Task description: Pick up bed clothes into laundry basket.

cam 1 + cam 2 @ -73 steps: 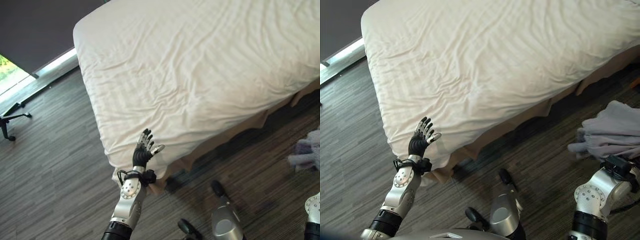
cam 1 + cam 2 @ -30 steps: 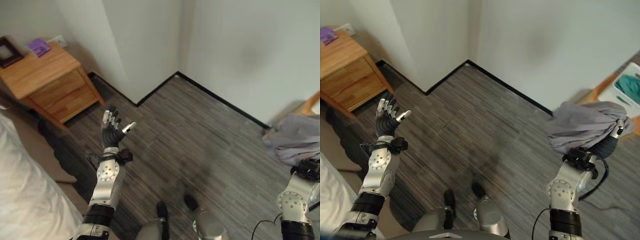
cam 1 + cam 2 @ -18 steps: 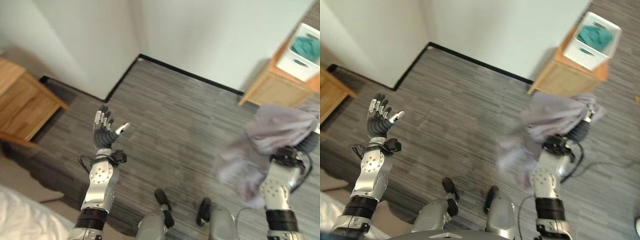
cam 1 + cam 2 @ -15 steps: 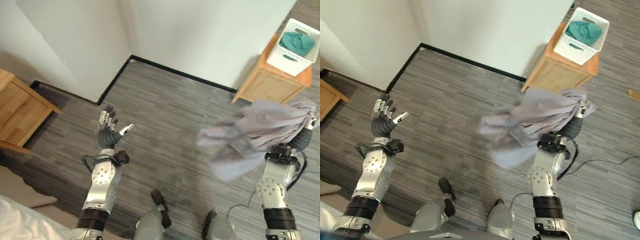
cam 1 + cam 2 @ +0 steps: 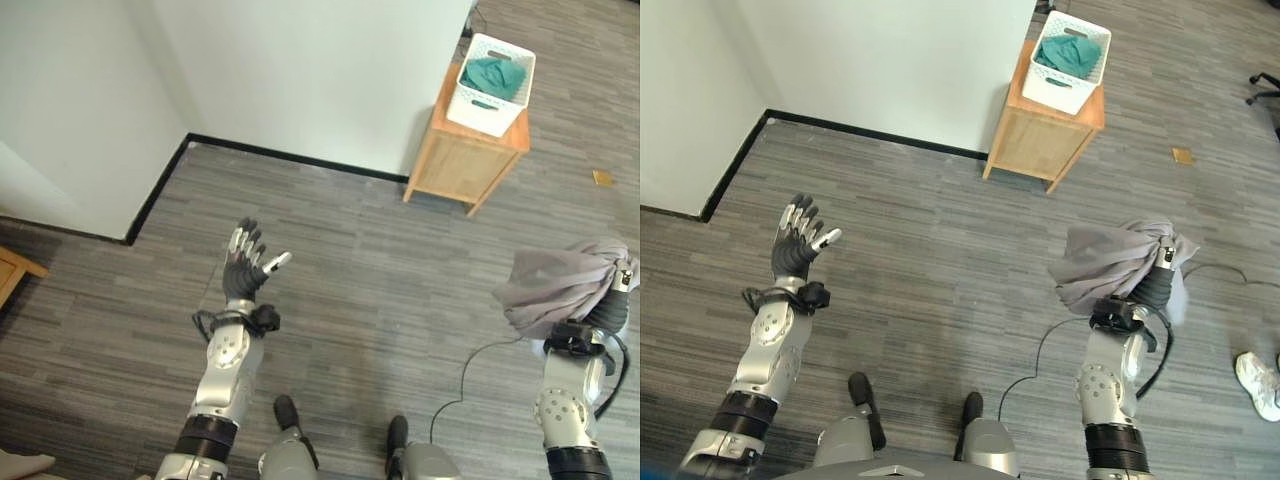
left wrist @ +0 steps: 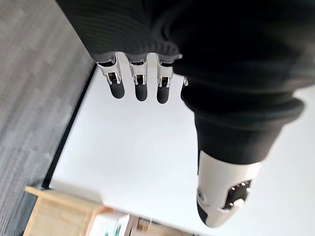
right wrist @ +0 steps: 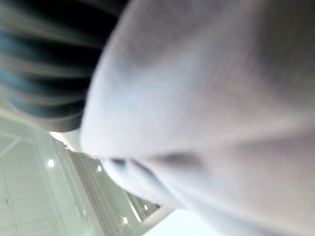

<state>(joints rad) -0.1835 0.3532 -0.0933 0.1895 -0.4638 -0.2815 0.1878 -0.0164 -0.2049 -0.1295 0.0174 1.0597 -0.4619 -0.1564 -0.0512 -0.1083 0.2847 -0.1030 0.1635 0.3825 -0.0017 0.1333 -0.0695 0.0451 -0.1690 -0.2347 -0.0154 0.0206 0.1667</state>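
Grey floor (image 5: 940,290), grey cloth (image 5: 1110,262) draped over right hand (image 5: 1157,275)

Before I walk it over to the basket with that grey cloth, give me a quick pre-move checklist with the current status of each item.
1. Grey cloth carried on the right hand: ok, it drapes over the raised hand, off the floor.
2. Right hand's hold on the cloth: ok, its fingers are closed on the cloth.
3. Left hand free: ok, raised, fingers straight, holding nothing.
4. White basket located: ok, on the wooden cabinet by the wall, ahead.
5. Room in the basket: ok, though a teal cloth already lies inside.
6. Path across the floor: ok, though a person's shoe stands to the right.
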